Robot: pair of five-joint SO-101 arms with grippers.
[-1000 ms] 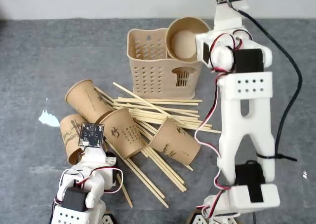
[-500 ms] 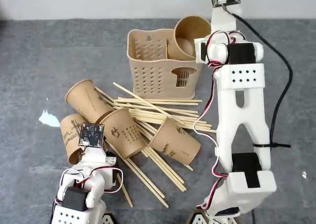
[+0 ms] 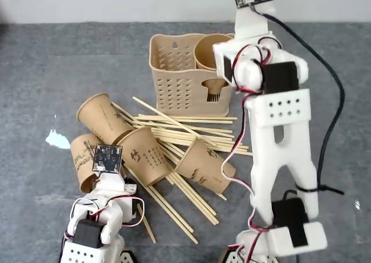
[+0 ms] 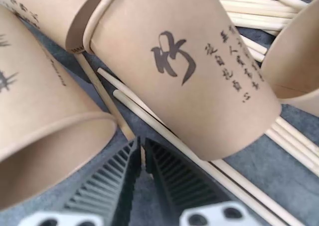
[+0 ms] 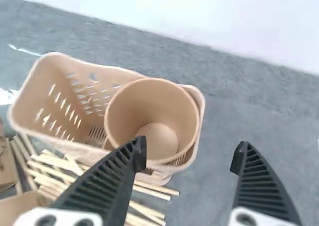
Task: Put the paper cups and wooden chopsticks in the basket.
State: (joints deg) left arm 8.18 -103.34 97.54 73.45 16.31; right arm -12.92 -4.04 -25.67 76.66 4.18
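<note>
A tan perforated basket (image 3: 174,72) stands at the back of the table, also seen in the right wrist view (image 5: 45,101). One paper cup (image 3: 208,50) stands upright in its right end (image 5: 152,119). My right gripper (image 5: 191,151) hangs open just above and beside that cup, holding nothing. Several more paper cups lie on their sides among scattered wooden chopsticks (image 3: 191,130): two (image 3: 101,117) at the left, one (image 3: 145,153) in the middle, one (image 3: 206,165) to the right. My left gripper (image 4: 142,154) is shut low between two lying cups (image 4: 189,71), its tips over a chopstick (image 4: 107,99).
The right arm (image 3: 278,118) stretches from the front edge to the basket, along the right of the pile. The left arm (image 3: 95,222) sits at the front left. A pale blue scrap (image 3: 57,139) lies at the left. Grey mat lies bare at far left and right.
The right arm has swung left over the basket. The cup that was tilted above the basket's right end now stands inside it. The left arm has not moved.
</note>
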